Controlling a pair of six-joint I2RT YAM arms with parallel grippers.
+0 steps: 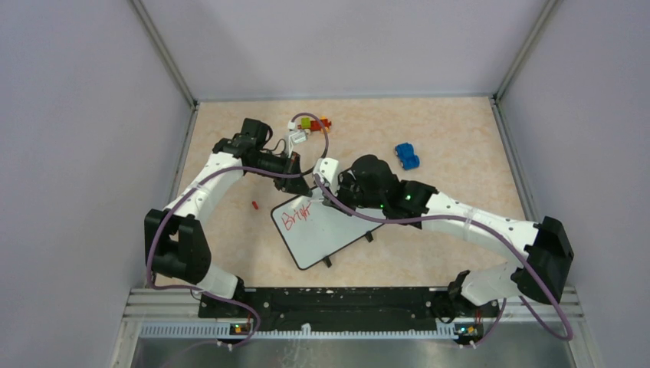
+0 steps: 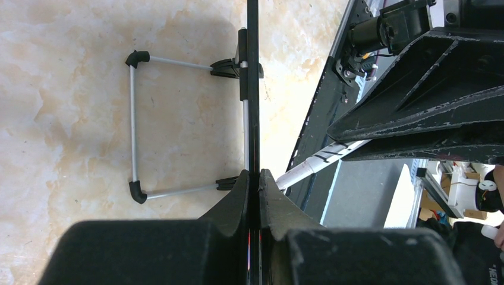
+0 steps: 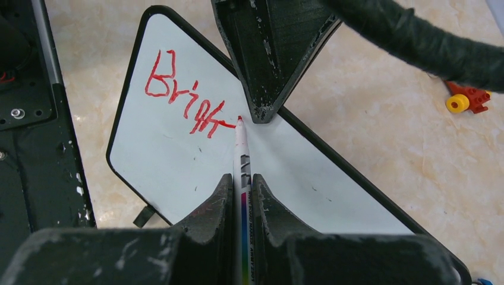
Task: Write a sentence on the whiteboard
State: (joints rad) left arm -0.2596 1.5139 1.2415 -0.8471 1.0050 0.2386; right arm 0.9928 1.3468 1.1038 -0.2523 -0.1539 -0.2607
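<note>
The whiteboard (image 1: 331,230) lies tilted in the middle of the table. In the left wrist view it shows edge-on as a thin dark strip (image 2: 253,89). My left gripper (image 1: 301,184) (image 2: 254,176) is shut on its far edge. Its fingers (image 3: 267,65) show at the top of the right wrist view. The sentence (image 1: 297,215) (image 3: 184,98) is red script reading roughly "Bright", in one line. My right gripper (image 1: 337,190) (image 3: 242,179) is shut on a thin white marker (image 3: 242,155). The marker's red tip touches the board at the end of the script.
A blue toy car (image 1: 407,156) and coloured blocks (image 1: 310,123) sit at the back. A small red cap (image 1: 254,205) lies left of the board. The board's wire stand (image 2: 134,119) rests on the table. Grey walls enclose three sides.
</note>
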